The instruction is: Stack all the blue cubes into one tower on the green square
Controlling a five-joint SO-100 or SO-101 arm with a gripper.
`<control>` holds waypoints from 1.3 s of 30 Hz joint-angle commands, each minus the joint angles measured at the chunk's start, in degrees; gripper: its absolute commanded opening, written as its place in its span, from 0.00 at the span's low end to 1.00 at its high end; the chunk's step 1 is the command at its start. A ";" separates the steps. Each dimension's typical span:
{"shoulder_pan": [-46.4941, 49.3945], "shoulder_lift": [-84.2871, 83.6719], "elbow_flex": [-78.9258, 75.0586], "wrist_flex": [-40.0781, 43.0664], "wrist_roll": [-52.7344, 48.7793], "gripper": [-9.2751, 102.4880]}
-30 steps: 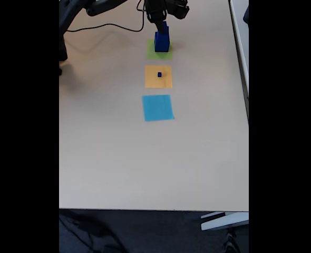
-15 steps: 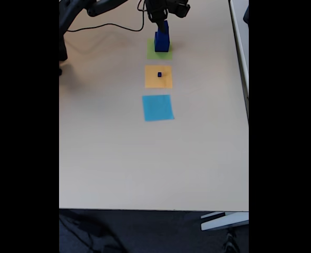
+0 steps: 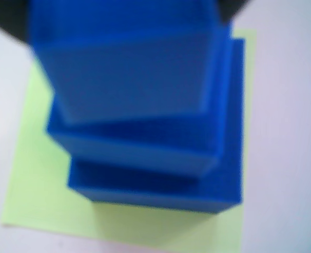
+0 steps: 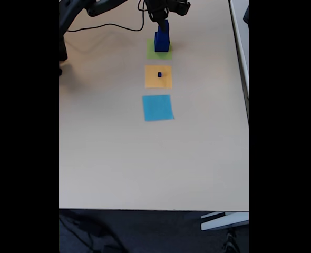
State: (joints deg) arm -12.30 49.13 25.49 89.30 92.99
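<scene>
Wrist view: stacked blue cubes (image 3: 145, 132) on green square (image 3: 34, 195). Fixed view adds small cube (image 4: 159, 75) on orange square (image 4: 151, 81), 6 o'clock of stack; gripper (image 4: 163, 22) finger state unclear.

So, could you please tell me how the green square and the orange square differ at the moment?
The green square carries a stack of blue cubes; the orange square holds one tiny blue cube. Green lies next to the arm, orange next along the row. Both are flat and look equal in size.

A pale table (image 4: 145, 163) carries green square (image 4: 153, 54), orange square (image 4: 165, 80), light-blue square (image 4: 157, 107) in a row.
</scene>
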 commanded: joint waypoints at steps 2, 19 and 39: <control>-0.62 0.53 -2.99 -0.18 0.18 0.08; -0.70 -0.18 -4.66 -0.18 6.15 0.08; -0.09 0.62 -3.16 0.00 12.92 0.08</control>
State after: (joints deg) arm -12.39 48.08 23.91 89.30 105.47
